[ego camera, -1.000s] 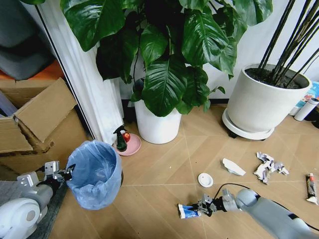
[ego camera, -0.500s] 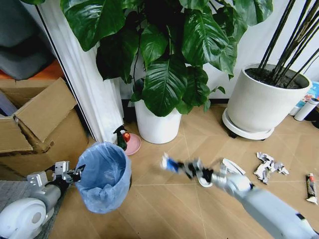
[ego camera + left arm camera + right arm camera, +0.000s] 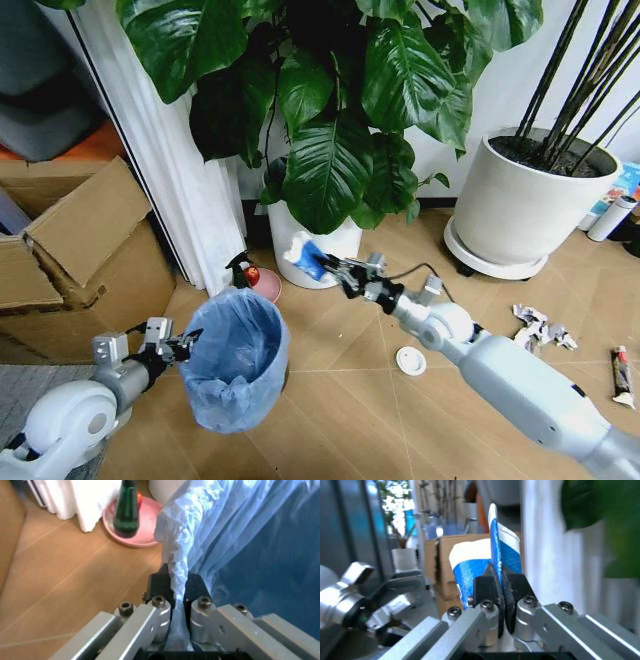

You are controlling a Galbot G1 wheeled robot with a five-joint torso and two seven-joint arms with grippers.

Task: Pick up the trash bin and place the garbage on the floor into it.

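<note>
The floor [image 3: 340, 400] was light brown wood laid in a herringbone pattern. On it, at the robot's lower left, was the trash bin [image 3: 238, 365], a small round dark bin lined with a crinkly light blue plastic bag. The bag spread wide over the rim and hid most of the bin.

The left gripper [image 3: 183, 344] was at the bin's left rim, and in the left wrist view its fingers [image 3: 160, 613] were closed tight on a fold of the blue bag.

The right gripper [image 3: 335, 270] was raised in front of the white plant pot [image 3: 310, 245], above and to the right of the bin. It was clamped on a blue-white packet [image 3: 306, 253], flat and a little bent, with the blue part nearest the fingers [image 3: 487, 588].

More garbage lay on the floor to the right: a crumpled white paper wad [image 3: 535, 325], a tube-like wrapper [image 3: 624, 376] near the edge, and a small white disc [image 3: 411, 360] just beside the right arm.
</note>
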